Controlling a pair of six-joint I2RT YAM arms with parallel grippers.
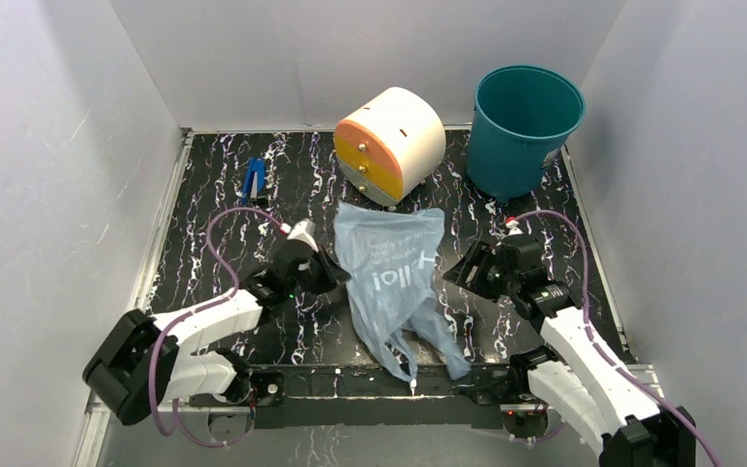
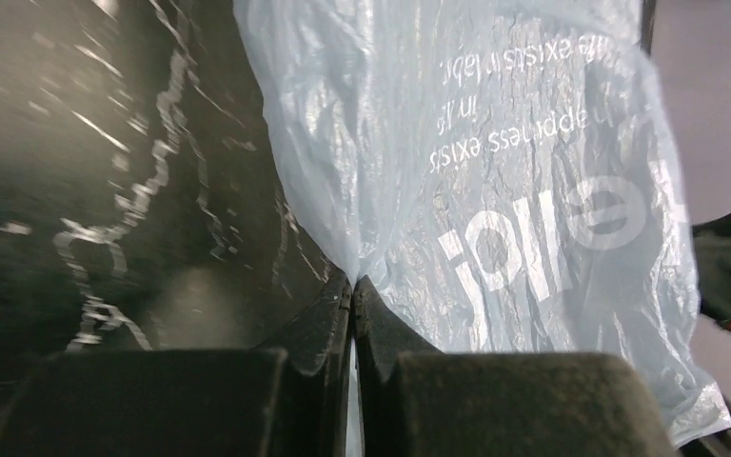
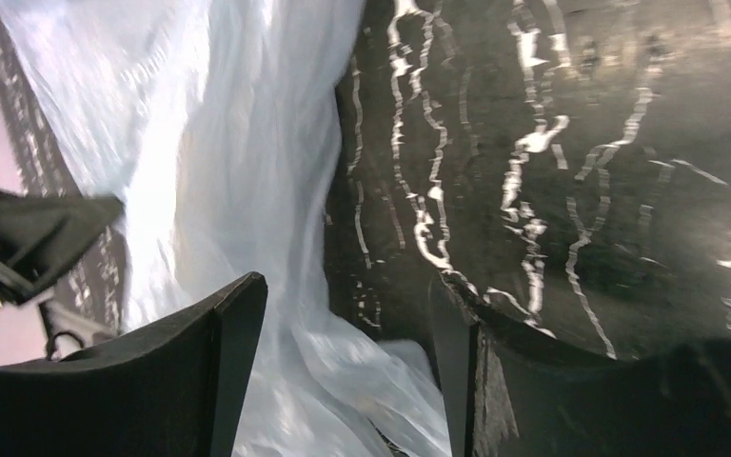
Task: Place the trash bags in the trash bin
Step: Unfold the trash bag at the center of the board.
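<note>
The light-blue trash bag (image 1: 389, 268) with white lettering lies spread in the middle of the black marbled table, handles toward the near edge. My left gripper (image 1: 342, 275) is shut on the bag's left edge; in the left wrist view the jaws (image 2: 353, 283) pinch the plastic (image 2: 495, 162). My right gripper (image 1: 459, 273) is open at the bag's right edge; in the right wrist view its fingers (image 3: 238, 333) straddle a fold of the bag (image 3: 247, 190). The teal trash bin (image 1: 523, 128) stands upright at the back right, with nothing showing inside.
A cream-and-orange drum (image 1: 389, 144) lies on its side at the back centre, just behind the bag. A small blue object (image 1: 253, 179) lies at the back left. White walls enclose the table on three sides.
</note>
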